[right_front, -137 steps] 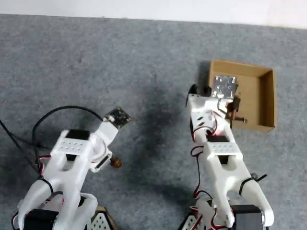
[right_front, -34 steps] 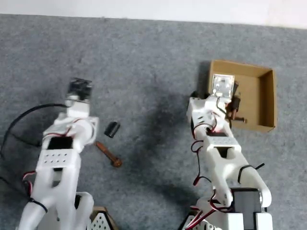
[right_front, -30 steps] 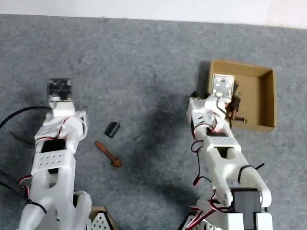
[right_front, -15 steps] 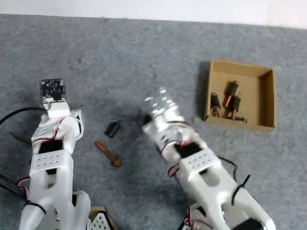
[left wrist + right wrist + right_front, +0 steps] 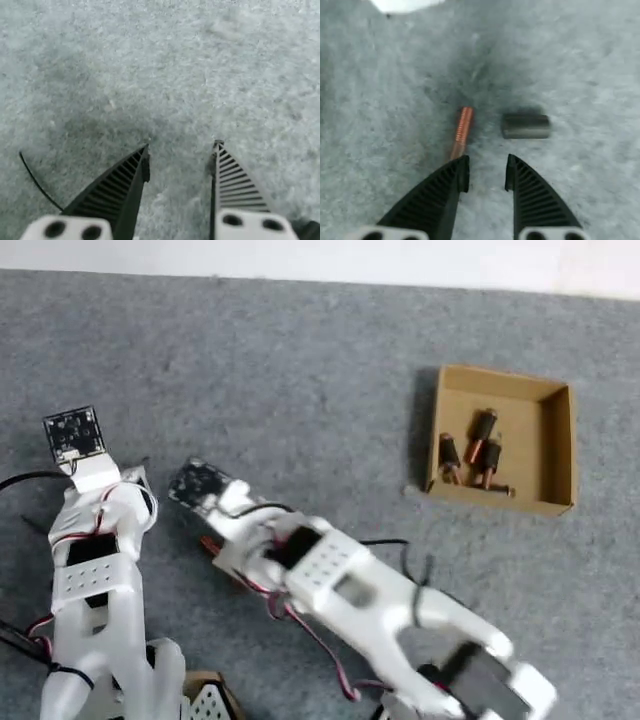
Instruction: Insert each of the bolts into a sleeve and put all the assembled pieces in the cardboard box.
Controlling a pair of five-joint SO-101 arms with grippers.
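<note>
A copper-coloured bolt [image 5: 462,131] lies on the grey carpet beside a short dark sleeve [image 5: 525,125], the two apart. My right gripper [image 5: 486,172] hovers just short of them, open by a narrow gap and holding nothing; one fingertip is close to the bolt's near end. In the high view the right arm [image 5: 330,575] stretches across to the table's left half and covers the sleeve and part of the bolt. My left gripper [image 5: 181,156] stands open over bare carpet, and the left arm [image 5: 95,550] sits at the far left. The cardboard box [image 5: 535,435] at the right holds four pieces [image 5: 478,455].
Grey carpet covers the whole table. The two arms stand close together at the left, with a black cable [image 5: 20,480] beside the left arm. Open carpet lies between the arms and the box.
The right arm left the box and swung left across the table to the loose bolt and sleeve. The left arm drew farther left, away from them. Four pieces now lie uncovered in the box.
</note>
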